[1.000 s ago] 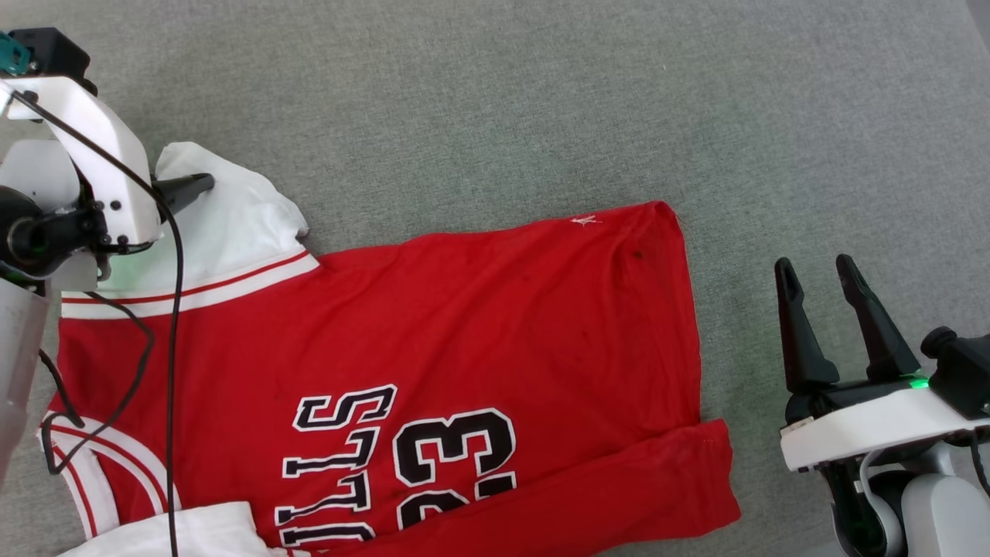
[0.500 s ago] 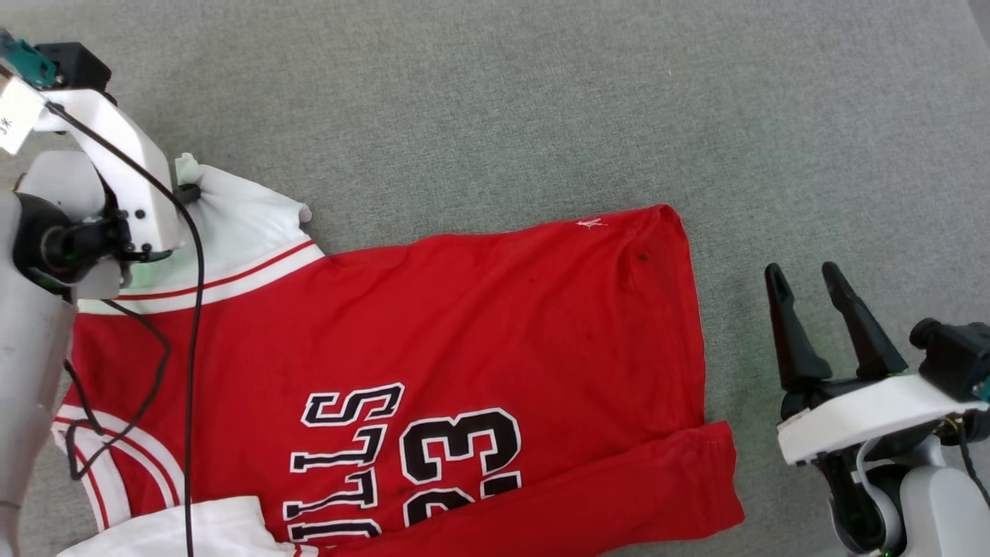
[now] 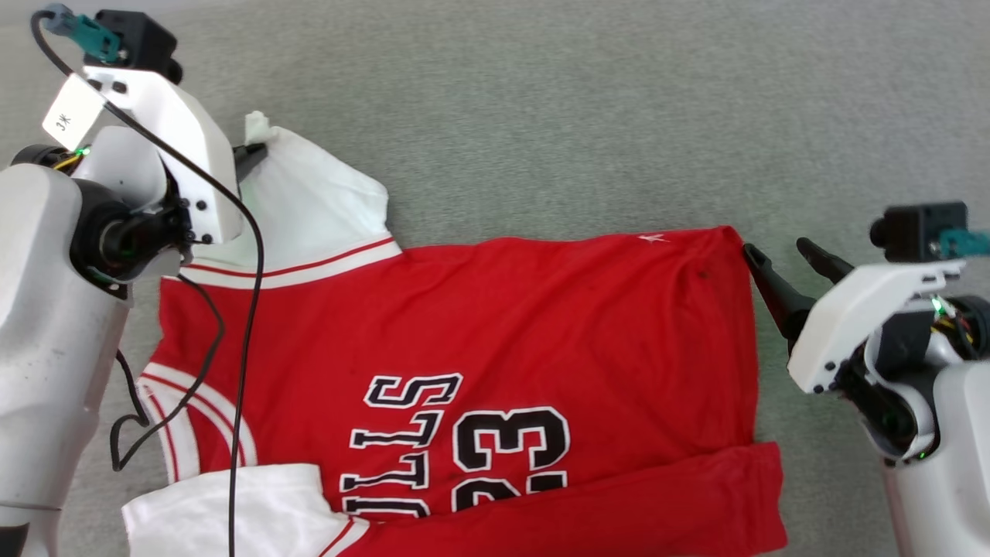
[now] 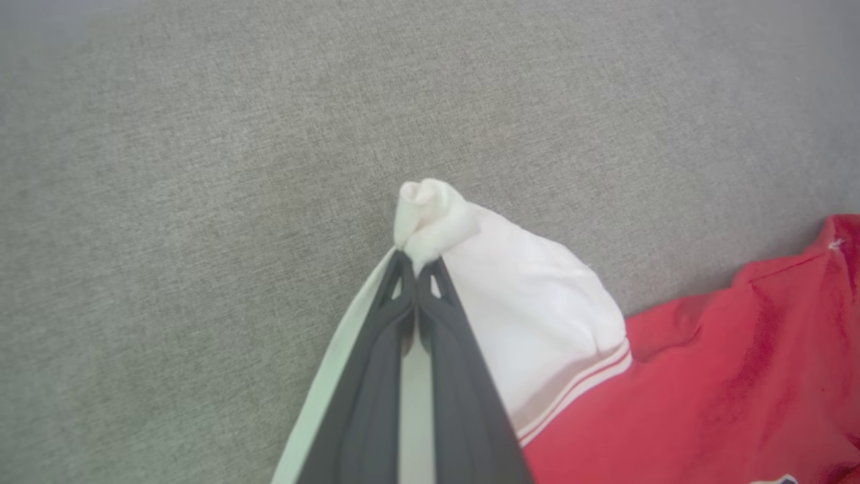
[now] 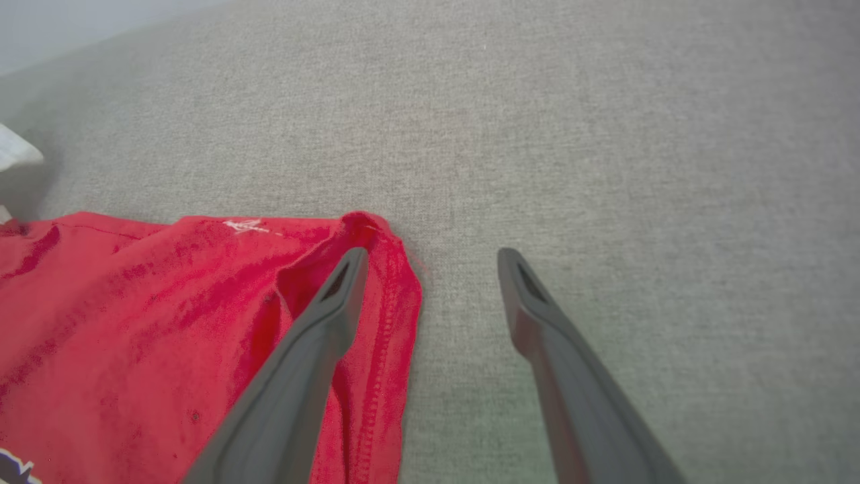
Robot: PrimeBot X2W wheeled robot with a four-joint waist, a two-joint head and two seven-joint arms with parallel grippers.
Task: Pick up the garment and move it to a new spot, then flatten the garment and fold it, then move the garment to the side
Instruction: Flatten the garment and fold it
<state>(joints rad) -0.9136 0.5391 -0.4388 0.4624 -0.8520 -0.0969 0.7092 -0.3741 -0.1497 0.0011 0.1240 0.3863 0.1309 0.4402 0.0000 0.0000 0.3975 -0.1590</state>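
While the left gripper (image 4: 416, 259) pinches the garment (image 3: 503, 325) by a sleeve (image 4: 537, 302), the right gripper (image 5: 432, 254) gapes wide.

- You have the garment (image 3: 541, 309) lying mostly flat on the grey cloth surface (image 3: 580, 116), black lettering facing up and hem to the right.
- Your left gripper (image 3: 251, 152), at the far left, has its jaws closed on the tip of the far white sleeve (image 3: 309, 201).
- Your right gripper (image 3: 773, 247), jaws apart, has one finger at the garment's far right corner.
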